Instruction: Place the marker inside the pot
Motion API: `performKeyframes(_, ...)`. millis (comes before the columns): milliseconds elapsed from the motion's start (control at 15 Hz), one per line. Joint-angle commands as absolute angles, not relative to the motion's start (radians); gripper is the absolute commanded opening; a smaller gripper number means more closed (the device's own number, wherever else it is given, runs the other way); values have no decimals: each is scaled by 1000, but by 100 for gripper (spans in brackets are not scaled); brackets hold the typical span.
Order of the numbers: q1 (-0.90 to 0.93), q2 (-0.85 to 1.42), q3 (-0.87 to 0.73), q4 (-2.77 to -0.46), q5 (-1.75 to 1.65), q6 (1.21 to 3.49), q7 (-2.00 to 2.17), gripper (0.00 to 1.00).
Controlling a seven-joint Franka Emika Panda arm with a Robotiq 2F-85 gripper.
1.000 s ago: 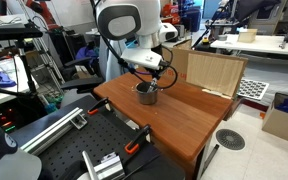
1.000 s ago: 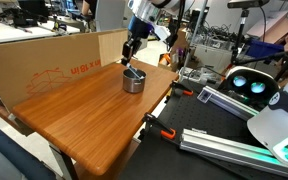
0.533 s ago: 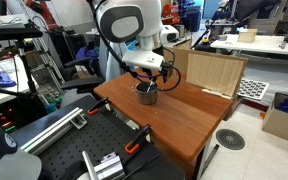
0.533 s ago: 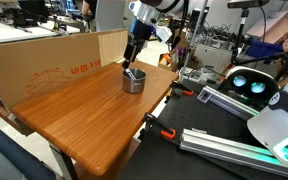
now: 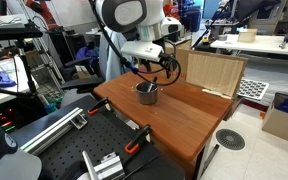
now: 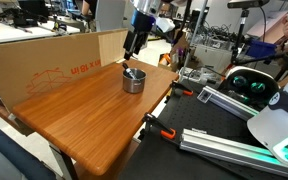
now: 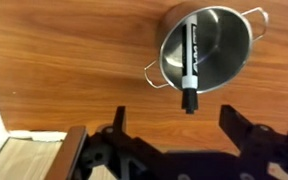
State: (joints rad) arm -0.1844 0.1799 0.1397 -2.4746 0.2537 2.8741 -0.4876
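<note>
The small steel pot [image 7: 229, 45] stands on the wooden table [image 7: 64, 60]. The black marker [image 7: 189, 55] lies slanted inside it, with one dark end poking out over the near rim. My gripper [image 7: 177, 125] hangs above the pot, open, its two dark fingers [image 7: 119, 118] spread wide with nothing held between them. In both exterior views the gripper [image 5: 157, 70] [image 6: 132, 47] sits a short way above the pot [image 5: 146, 94] [image 6: 132, 82], apart from it. The marker [image 6: 130, 71] shows as a thin stick at the pot's rim.
A cardboard wall [image 6: 44, 60] runs along the table's far side. Clamps [image 6: 160, 128] grip the edge of the black board beside the table. Benches and equipment surround the table.
The gripper has opened and risen from the pot. The marker stayed in the pot, leaning on its rim.
</note>
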Motion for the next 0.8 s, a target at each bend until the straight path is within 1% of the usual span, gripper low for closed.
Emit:
performKeyframes(0,-105,63,33,-2495,42,2726,-287,100)
performKeyframes(67,-83,36,-5,-2488,-78,2670,-175,100)
performKeyframes(133,-77,14,-8,-2467,-139,2598,-115,100)
performKeyframes(200,-93,62,12,-2471,-28,2695,-233,100)
performKeyframes(333,-79,19,-4,-2467,-98,2626,-155,100)
performKeyframes(733,-77,18,-8,-2469,-107,2615,-145,100)
